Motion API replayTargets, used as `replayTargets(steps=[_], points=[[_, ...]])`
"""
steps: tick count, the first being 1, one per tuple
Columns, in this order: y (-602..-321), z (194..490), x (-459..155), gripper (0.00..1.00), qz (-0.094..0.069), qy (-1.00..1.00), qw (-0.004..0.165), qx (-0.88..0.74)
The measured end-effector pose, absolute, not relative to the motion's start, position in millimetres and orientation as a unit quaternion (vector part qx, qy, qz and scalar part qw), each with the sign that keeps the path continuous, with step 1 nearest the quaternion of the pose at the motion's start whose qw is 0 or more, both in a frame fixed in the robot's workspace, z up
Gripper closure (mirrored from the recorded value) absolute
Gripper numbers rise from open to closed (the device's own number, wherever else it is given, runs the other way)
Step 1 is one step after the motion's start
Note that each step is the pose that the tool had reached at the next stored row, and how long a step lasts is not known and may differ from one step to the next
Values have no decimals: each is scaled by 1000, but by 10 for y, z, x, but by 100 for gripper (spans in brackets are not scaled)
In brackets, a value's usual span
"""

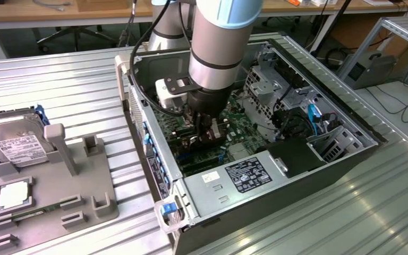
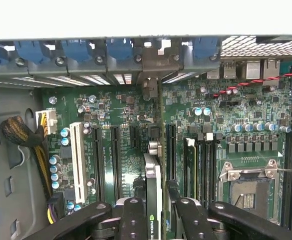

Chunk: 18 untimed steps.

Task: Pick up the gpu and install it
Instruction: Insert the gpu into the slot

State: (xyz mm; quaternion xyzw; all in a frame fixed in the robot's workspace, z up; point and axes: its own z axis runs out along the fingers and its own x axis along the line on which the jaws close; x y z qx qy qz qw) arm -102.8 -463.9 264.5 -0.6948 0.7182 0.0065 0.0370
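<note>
My gripper (image 2: 157, 204) is open around the gpu (image 2: 153, 180), a thin black card seen edge-on between the two black fingers (image 2: 133, 220), with a green logo on its edge. The card stands upright over the green motherboard (image 2: 121, 165), lined up among the black expansion slots. Its silver end bracket (image 2: 149, 62) reaches the rear slot openings of the case. Whether the card sits fully in a slot I cannot tell. In the exterior view the gripper (image 1: 207, 135) is deep inside the open computer case (image 1: 346, 114), with the gpu (image 1: 197, 142) low over the board.
A white slot (image 2: 77, 160), the cpu socket (image 2: 248, 187) and blue slot clips (image 2: 76, 50) surround the card. The power supply (image 1: 254, 175) lies at the near end of the case. Towards the exterior view's left, a grey fixture (image 1: 55, 186) carries a silver hard drive (image 1: 13, 141).
</note>
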Motion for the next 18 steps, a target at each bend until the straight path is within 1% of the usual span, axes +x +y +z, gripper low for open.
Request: replayTargets(steps=[1, 2, 3, 5, 11, 18], points=[[-4639, 2645, -1028, 66, 6, 718, 37, -695], [-4640, 2646, -1027, 60, 6, 718, 37, -695], [-4640, 2646, -1027, 48, 6, 718, 37, -695], [-4640, 2646, -1027, 36, 6, 718, 37, -695], [-4640, 2675, -1027, 36, 6, 718, 37, -695], [-4636, 2977, -1027, 36, 6, 718, 37, -695]])
